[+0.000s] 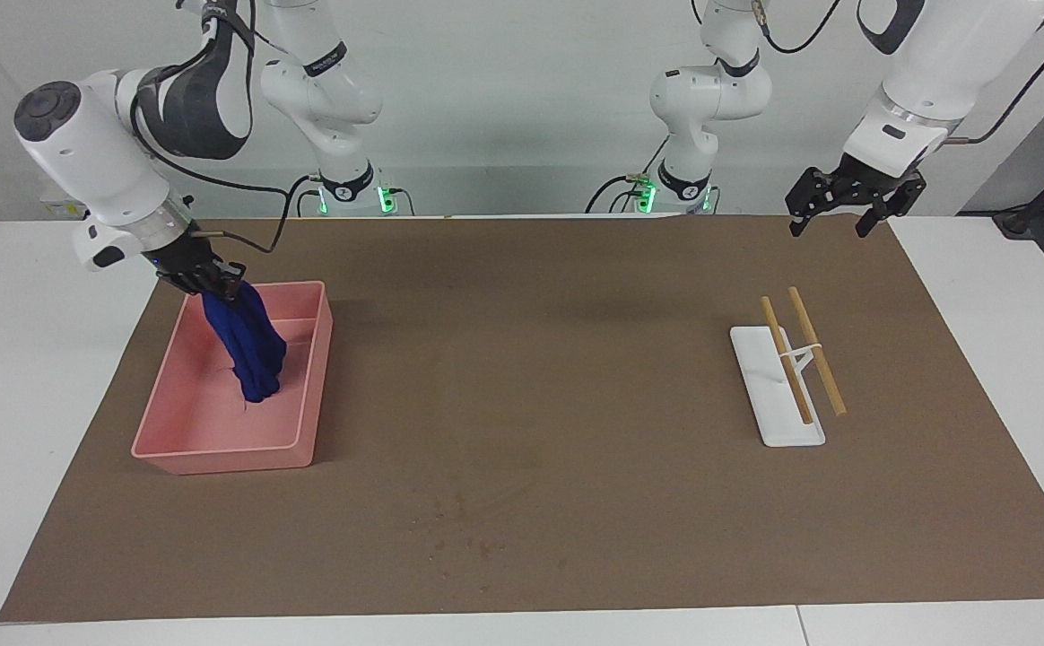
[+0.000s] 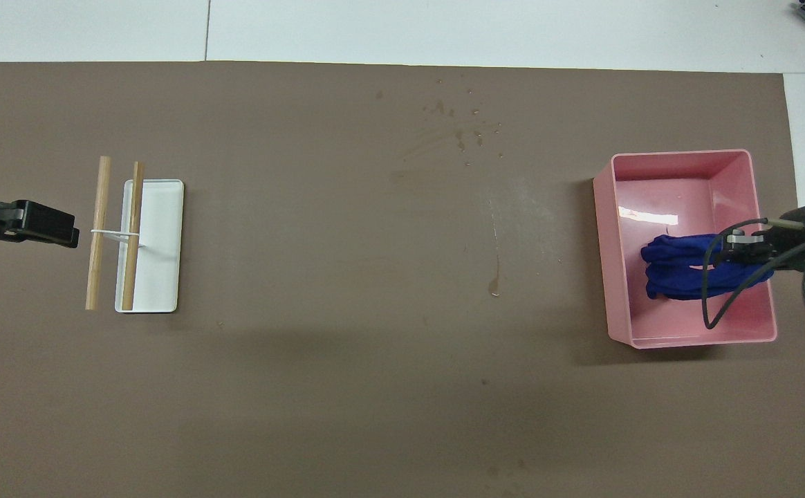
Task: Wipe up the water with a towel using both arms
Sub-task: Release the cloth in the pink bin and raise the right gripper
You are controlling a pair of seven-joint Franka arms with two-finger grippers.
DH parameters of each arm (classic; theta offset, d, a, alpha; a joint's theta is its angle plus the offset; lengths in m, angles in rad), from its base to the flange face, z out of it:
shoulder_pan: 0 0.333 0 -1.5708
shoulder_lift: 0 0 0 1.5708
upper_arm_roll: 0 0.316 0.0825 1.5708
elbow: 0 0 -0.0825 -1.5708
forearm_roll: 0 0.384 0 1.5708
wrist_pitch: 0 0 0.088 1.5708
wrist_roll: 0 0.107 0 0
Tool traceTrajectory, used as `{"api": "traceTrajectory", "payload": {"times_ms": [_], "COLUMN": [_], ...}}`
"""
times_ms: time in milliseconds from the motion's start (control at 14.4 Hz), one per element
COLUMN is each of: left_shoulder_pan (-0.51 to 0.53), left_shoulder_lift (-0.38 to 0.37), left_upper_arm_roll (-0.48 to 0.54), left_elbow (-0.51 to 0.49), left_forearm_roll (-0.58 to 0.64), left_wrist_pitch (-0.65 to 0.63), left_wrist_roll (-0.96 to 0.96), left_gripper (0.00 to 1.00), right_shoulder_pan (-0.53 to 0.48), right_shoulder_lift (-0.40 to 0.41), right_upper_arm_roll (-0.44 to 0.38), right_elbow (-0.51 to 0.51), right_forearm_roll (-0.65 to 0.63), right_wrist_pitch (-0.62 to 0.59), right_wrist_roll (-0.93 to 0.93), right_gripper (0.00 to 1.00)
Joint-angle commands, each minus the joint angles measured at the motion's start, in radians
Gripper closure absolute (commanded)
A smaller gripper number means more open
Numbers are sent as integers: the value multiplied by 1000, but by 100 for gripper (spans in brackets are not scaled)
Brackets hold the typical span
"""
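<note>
The royal-blue towel (image 1: 248,350) hangs in loose folds from my right gripper (image 1: 217,285), which is shut on its top end. The towel's lower end reaches down inside the pink tray (image 1: 217,453), about at its floor. In the overhead view the towel (image 2: 676,277) lies within the tray's walls (image 2: 679,155) under the right gripper (image 2: 745,252). My left gripper (image 1: 831,222) is open and empty, raised over the mat's edge at the left arm's end, beside the white stand (image 1: 778,395); it also shows in the overhead view (image 2: 63,232). Small water drops (image 1: 459,529) dot the brown mat, farther from the robots than the tray.
The white stand (image 2: 153,245) with two wooden sticks (image 2: 98,232) sits toward the left arm's end. The brown mat (image 2: 347,311) covers most of the white table. A faint wet streak (image 2: 496,277) marks the mat's middle.
</note>
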Motion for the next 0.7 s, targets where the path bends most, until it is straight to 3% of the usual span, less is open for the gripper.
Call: {"api": "traceTrajectory", "payload": {"times_ms": [0,418,626], "left_shoulder_pan": [-7,-7,-7], "left_shoulder_lift": [-22,-22,-22], "left_upper_arm_roll": [4,4,4], "left_elbow": [-20,-20,-20], "left_forearm_roll": [20,20,20], "left_wrist_pitch": [-4,-4,-4], "left_wrist_roll": [0,0,0], "left_gripper": [0,0,0], "right_shoulder_pan": [-14,11,12], "right_shoulder_lift": [-94,14,17], "right_upper_arm_roll": [1,2,2], "right_elbow": [-144,-156,-152], "right_forearm_roll": [-16,-16,-16], "right_wrist_pitch": [25,91,95], "right_wrist_roll": [-15,46,58], "right_gripper": [100,100,36]}}
